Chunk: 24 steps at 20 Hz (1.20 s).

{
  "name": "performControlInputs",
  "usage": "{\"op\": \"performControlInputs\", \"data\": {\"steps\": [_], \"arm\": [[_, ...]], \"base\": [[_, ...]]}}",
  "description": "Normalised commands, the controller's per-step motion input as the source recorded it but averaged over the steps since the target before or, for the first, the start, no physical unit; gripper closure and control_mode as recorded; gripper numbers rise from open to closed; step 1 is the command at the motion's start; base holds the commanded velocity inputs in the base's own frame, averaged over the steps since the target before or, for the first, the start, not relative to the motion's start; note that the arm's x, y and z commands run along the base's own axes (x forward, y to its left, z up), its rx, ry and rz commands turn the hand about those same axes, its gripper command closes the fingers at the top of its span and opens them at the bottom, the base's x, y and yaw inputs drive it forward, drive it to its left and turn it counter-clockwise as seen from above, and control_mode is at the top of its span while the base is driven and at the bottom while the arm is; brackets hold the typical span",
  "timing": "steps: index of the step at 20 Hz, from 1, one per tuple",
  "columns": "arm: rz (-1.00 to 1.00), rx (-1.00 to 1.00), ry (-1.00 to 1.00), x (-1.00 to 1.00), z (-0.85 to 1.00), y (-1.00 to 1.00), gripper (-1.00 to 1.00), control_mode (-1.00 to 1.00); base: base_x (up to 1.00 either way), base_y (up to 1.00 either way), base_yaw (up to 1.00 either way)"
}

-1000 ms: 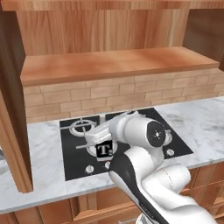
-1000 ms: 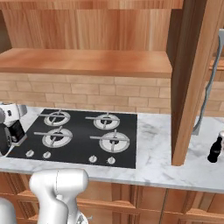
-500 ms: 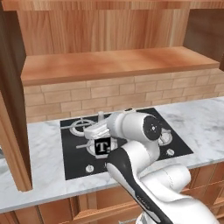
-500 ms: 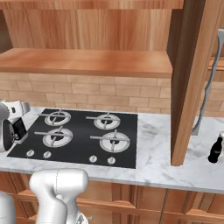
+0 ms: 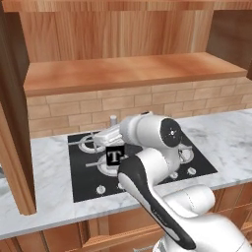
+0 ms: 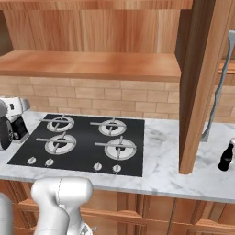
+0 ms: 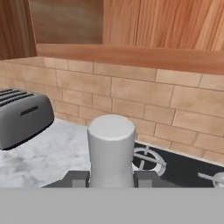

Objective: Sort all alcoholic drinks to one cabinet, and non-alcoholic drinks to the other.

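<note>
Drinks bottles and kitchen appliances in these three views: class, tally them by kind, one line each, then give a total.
Square "T" bottle, held in the gripper: 1
Small black cola bottle on the counter: 1
Hob with four burners: 1
Grey toaster: 1
Total: 4

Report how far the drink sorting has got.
Done: nothing shows on the cabinet shelf yet. In hand: the gripper is shut on the square "T" bottle, carried above the stove. Left: shelving that bottle, and moving the small black cola bottle, which stands on the counter at the right.
</note>
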Motion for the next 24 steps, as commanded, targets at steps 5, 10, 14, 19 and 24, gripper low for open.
{"op": "performControlInputs", "data": {"steps": [5, 10, 14, 19, 24], "arm": [[-0.07, -0.05, 0.00, -0.03, 0.47, 0.11, 1.00, -1.00], [-0.08, -0.06, 0.00, -0.01, 0.45, 0.08, 1.00, -1.00], [-0.08, -0.04, 0.00, -0.04, 0.39, 0.00, 1.00, -1.00], [-0.07, 0.00, 0.00, -0.01, 0.29, 0.00, 1.00, -1.00], [-0.09, 0.00, 0.00, -0.01, 0.28, -0.10, 1.00, -1.00]], "base": [[0.00, 0.00, 0.00], [0.00, 0.00, 0.00], [0.00, 0.00, 0.00], [0.00, 0.00, 0.00], [0.00, 0.00, 0.00]]}}
